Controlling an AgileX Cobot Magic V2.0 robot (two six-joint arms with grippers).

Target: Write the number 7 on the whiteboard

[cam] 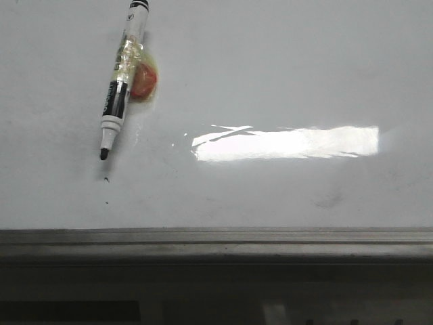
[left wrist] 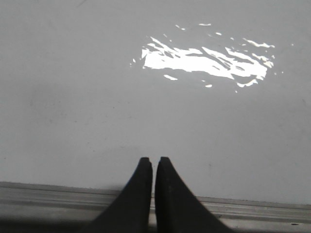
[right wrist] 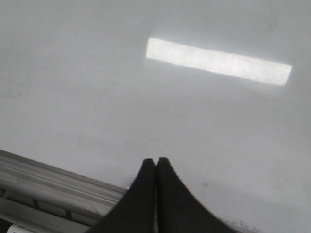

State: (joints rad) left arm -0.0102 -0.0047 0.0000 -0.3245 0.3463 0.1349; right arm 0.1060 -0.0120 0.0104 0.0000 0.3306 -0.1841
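**Ana:** Both end effectors first: the left end effector (left wrist: 152,160) has its two dark fingers (left wrist: 141,194) drawn nearly together, only a thin slit between the tips, and nothing in them. The right end effector (right wrist: 155,160) is pressed tip to tip, also holding nothing.

**Ben:** Where are they relative to the whiteboard (cam: 284,74)?

**Ana:** In each wrist view the fingertips sit over the white surface just past the grey metal frame edge (cam: 216,237). Neither arm shows in the front view.

**Ben:** And the marker?

**Ana:** A dry-erase marker (cam: 122,81) lies flat on the board in the front view, toward the robot's left. Its black end points away from the robot and its uncapped black tip (cam: 103,154) points toward the near frame edge. A wad of clear tape with something orange-red (cam: 143,82) in it is stuck to the barrel's right side.

**Ben:** Any number 7 on the board?

**Ana:** No drawn figure is visible. Just below the marker tip there are two tiny black specks (cam: 107,179), one under the other. Otherwise the surface shows faint smudges, including a greyish one (cam: 329,200) near the frame to the right.

**Ben:** The bright patch?

**Ana:** A rectangular glare (cam: 287,143) right of the marker, well apart from it. It appears in both wrist views too.
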